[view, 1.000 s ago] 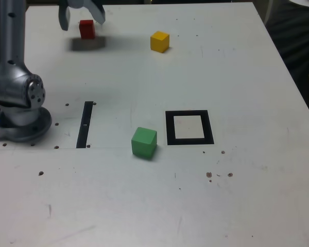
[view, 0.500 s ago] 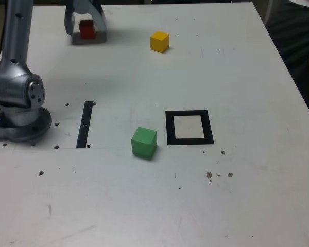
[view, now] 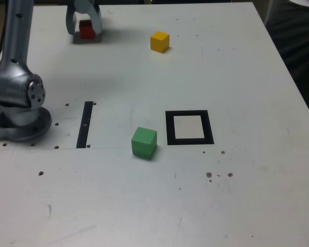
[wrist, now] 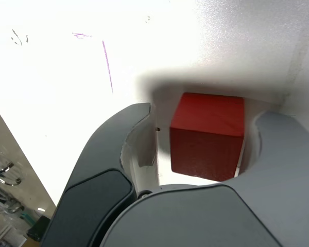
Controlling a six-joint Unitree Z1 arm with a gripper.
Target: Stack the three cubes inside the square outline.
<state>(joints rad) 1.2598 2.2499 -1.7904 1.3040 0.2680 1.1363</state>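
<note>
Looking across your table (view: 237,62), you see a flat, matte white surface, scuffed with faint scratches and dotted with small dark holes and specks. Your arm (view: 15,77) is smooth brushed grey metal, a round column on a domed base at the exterior view's left.

Your three cubes are plain, solid-coloured blocks with crisp edges and a dull finish. The red cube (view: 86,29) sits at the far side of the table, at the exterior view's left. The yellow cube (view: 159,41) stands to its right in that view, well apart from it. The green cube (view: 144,142) rests nearer the camera, just beside the left edge of the square outline (view: 189,127) without touching it. That outline is a thick black border around a white centre, lying flat with nothing in it. A narrow black strip (view: 85,124) lies flat between the outline and the arm's base.

Your gripper (view: 84,25) is down at the table around the red cube, its curved grey fingers (wrist: 108,154) straddling the block, one on each side. In the wrist view the cube (wrist: 208,136) sits between them: a slim gap shows beside one finger, while the other finger looks to be at the cube's face. You can call the jaws narrowed around the block, but whether they are actually clamped on it cannot be told.
</note>
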